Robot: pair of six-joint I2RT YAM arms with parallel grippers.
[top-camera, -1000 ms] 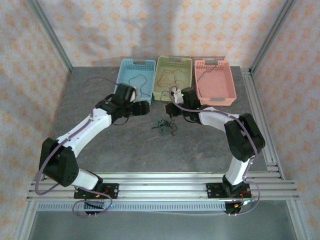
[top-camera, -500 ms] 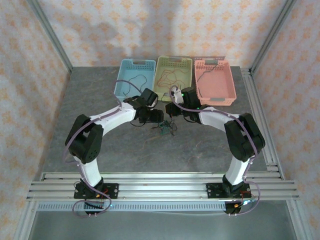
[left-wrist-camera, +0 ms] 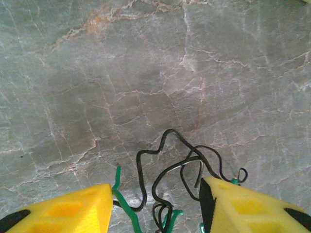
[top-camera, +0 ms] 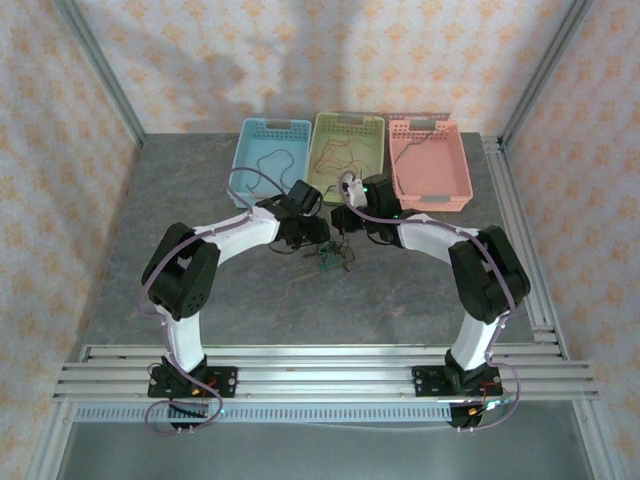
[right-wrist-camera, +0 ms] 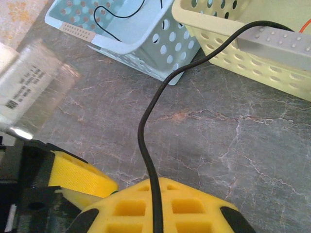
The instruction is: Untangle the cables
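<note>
Black and green cables (top-camera: 331, 256) are lying in a small bunch in the middle of the grey table (top-camera: 190, 190), just below the three baskets at the top of the overhead view. The left gripper (left-wrist-camera: 155, 194) is sitting over this bunch with its yellow fingers (left-wrist-camera: 73, 213) apart, one on each side of the wires, so I think it is getting ready to pinch them. The right gripper (right-wrist-camera: 121, 191) is clenched on one black wire (right-wrist-camera: 146, 121), which is running up out of its fingers toward the yellow basket (right-wrist-camera: 233, 58) in the upper right of the right wrist view. It is probably holding that end so the knot can be pulled loose. Some loose wires are already lying in the blue basket (top-camera: 275, 125) and the yellow one, while the pink basket (top-camera: 425, 125) is sitting beside them.
</note>
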